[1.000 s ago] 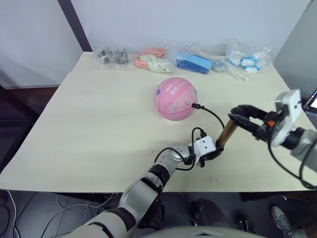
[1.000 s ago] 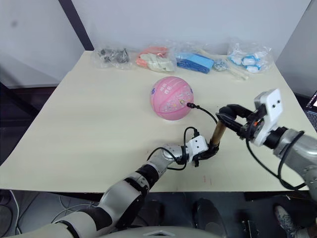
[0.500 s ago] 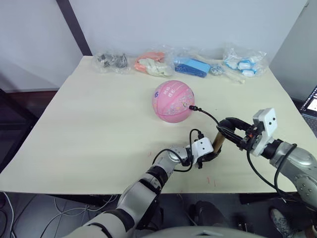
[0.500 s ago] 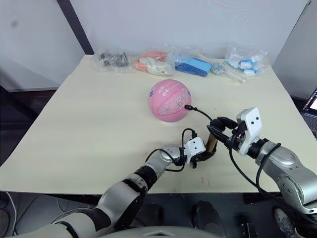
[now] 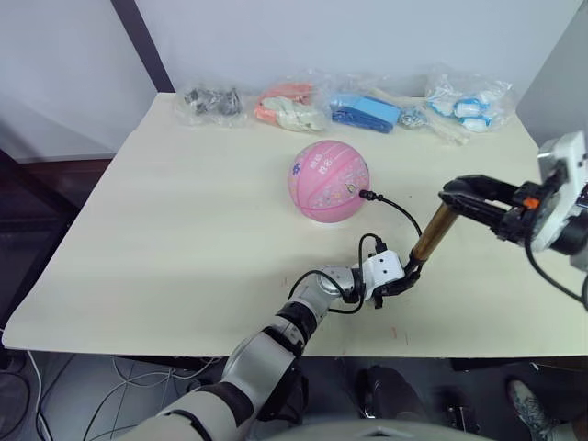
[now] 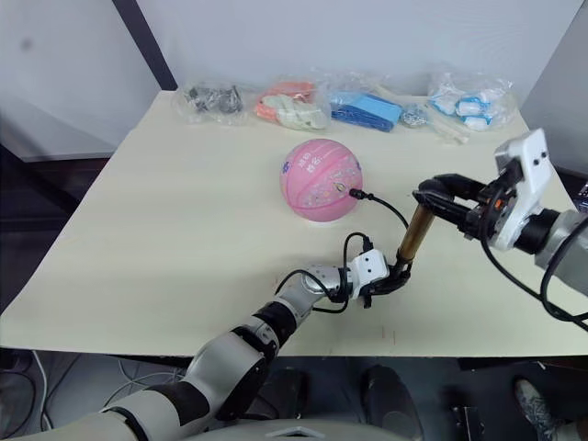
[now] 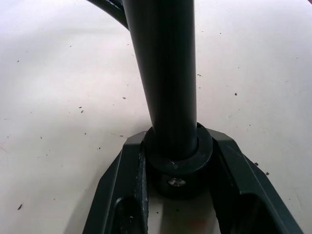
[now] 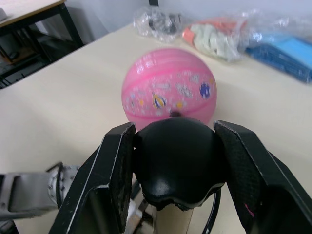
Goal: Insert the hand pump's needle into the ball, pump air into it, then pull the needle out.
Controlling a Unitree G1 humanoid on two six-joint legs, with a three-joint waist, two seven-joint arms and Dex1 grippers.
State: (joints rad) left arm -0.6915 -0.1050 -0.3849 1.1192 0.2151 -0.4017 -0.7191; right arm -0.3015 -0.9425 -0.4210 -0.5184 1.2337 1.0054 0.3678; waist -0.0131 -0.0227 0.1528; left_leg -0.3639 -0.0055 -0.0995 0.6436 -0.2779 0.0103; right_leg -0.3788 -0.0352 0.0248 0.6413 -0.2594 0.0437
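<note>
– Left claw [image 5: 404,277]?
– Clamped on the hand pump [image 5: 432,233] at its black base cap, low on the worktop [image 5: 184,230].
– And the right claw [image 5: 459,195]?
– Gripping the black handle at the barrel's raised end (barrel tilted). Beyond both claws sits the ball [image 5: 328,180], with the needle [image 5: 362,194] at its valve.

Pink ball [image 5: 328,180] with little cartoon prints sits just above center frame. The needle [image 5: 360,194] is stuck in its right side, thin black hose looping down. The gold-barrel hand pump [image 5: 430,234] stands tilted at center right, base lower, black handle upper right.
</note>
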